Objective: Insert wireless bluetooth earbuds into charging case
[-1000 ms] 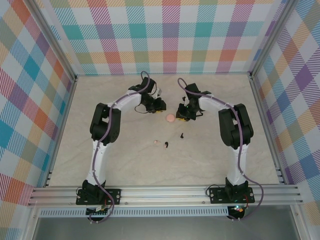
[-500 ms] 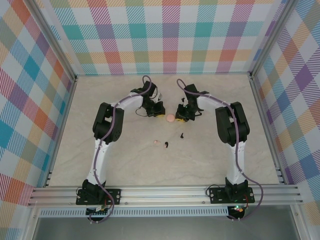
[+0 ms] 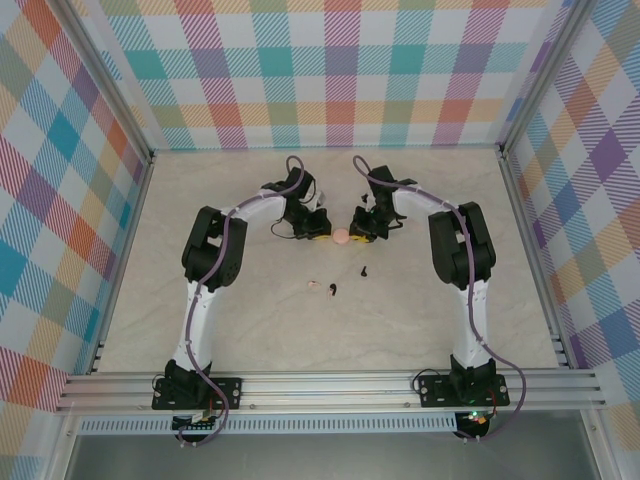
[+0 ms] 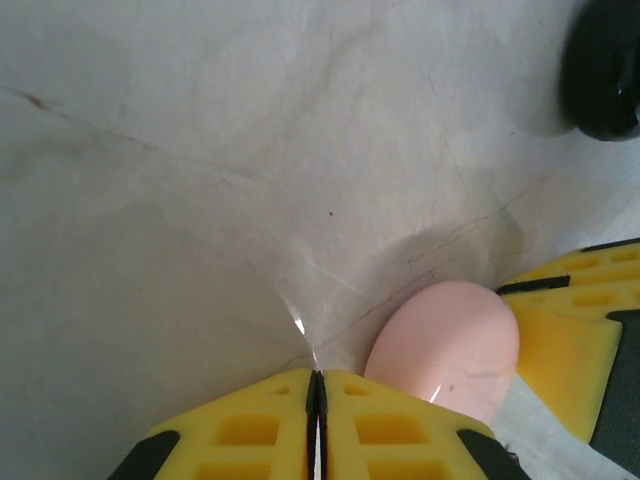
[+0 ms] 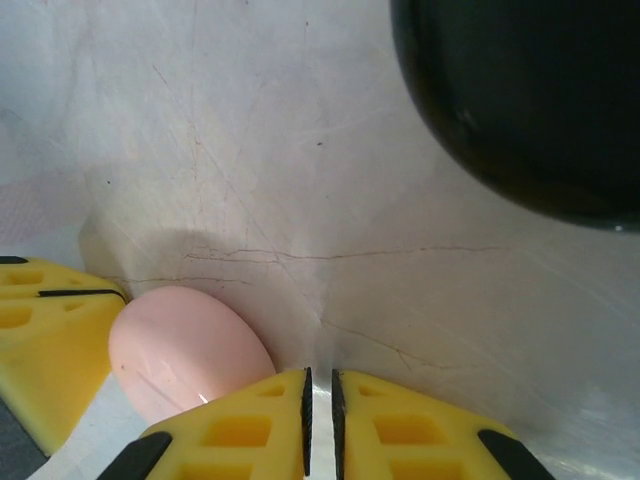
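Matt yellow plastic on a pale, faintly sheened worktop (image 4: pixel 180 180).
My left end effector (image 4: pixel 316 390) and right end effector (image 5: pixel 320 390) have fingers of matt yellow plastic, moulded with shallow recesses; the worktop looks like a smooth stone-print sheet, finely veined, with a soft sheen; the pink case (image 4: pixel 445 345) is smooth satin plastic with tiny glints; the black rounded piece (image 5: pixel 530 100) is glossy.

Left tool (image 4: pixel 316 385) at 6 o'clock with yellow fingers pressed together, pink egg-shaped case (image 4: pixel 445 345) just beside it at 5 o'clock, right tool (image 4: pixel 535 290) at 4 o'clock, glossy black object (image 4: pixel 605 70) at 1 o'clock, pale veined desk (image 4: pixel 200 200).
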`<state>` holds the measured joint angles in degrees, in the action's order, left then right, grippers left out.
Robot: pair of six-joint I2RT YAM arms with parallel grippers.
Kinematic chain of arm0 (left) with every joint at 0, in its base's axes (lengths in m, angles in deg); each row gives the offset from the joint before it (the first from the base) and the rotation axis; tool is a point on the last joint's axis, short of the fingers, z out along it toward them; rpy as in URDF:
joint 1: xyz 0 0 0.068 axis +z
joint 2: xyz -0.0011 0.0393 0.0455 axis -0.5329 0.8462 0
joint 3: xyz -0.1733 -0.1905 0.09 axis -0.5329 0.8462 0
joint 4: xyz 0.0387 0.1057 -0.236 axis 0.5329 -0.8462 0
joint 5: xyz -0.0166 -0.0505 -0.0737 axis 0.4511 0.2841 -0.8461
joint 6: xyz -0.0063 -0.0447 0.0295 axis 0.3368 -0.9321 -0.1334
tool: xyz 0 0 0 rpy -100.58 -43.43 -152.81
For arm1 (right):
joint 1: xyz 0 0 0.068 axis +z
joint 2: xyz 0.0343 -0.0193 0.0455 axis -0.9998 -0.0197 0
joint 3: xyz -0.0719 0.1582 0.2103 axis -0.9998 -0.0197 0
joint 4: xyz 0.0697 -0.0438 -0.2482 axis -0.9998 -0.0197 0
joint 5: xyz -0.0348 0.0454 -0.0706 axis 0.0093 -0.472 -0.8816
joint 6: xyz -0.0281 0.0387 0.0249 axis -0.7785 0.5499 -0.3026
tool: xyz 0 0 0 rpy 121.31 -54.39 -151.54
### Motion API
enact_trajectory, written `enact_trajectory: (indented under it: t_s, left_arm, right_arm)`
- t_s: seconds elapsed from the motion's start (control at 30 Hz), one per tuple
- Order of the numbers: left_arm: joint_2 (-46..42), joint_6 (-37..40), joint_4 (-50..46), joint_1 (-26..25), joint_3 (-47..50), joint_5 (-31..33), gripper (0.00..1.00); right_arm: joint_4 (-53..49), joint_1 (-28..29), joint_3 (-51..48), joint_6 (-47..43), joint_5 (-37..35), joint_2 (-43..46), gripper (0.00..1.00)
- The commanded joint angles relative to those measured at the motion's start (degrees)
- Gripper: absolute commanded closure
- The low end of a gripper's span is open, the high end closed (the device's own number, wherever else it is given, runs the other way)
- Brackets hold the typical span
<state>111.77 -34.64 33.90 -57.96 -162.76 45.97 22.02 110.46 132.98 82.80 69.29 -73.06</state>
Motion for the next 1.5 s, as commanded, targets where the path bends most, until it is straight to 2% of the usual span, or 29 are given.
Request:
enact_trajectory:
  t_s: [0.0, 0.6, 0.73, 0.9, 1.07, 1.2, 1.47]
  left_arm:
    - [-2.31, 0.47, -2.35, -0.78, 1.72, -1.40, 0.89]
    - [-4.66, 1.84, -2.28, -1.55, 4.08, -3.71, 0.87]
    - [-6.20, 1.85, -3.11, -1.64, 5.83, -1.72, 0.86]
    - [-7.82, 1.90, -5.23, -1.34, 5.84, 3.73, 0.85]
    - [-9.97, -0.17, -3.91, 0.41, 6.91, 5.14, 0.83]
    - [-11.41, -3.84, 1.20, 1.80, 9.38, 1.28, 0.77]
    - [-10.13, -9.07, 8.57, 2.47, 11.09, -4.48, 0.62]
  right_arm:
    - [-0.36, 0.49, 1.77, -1.56, 1.56, -2.00, 0.82]
    - [-3.53, 1.03, 6.02, -3.46, 1.53, -4.42, 0.78]
    - [-4.27, 1.00, 6.28, -3.50, 0.12, -4.27, 0.77]
    - [-4.62, 0.87, 4.48, -3.85, -4.17, -1.55, 0.77]
    - [-3.22, -0.02, 1.11, -4.21, -5.01, 2.79, 0.77]
    - [-0.87, -1.17, -1.75, -3.63, -2.99, 5.94, 0.76]
    - [6.79, -1.92, -5.30, 0.26, 7.89, 6.97, 0.72]
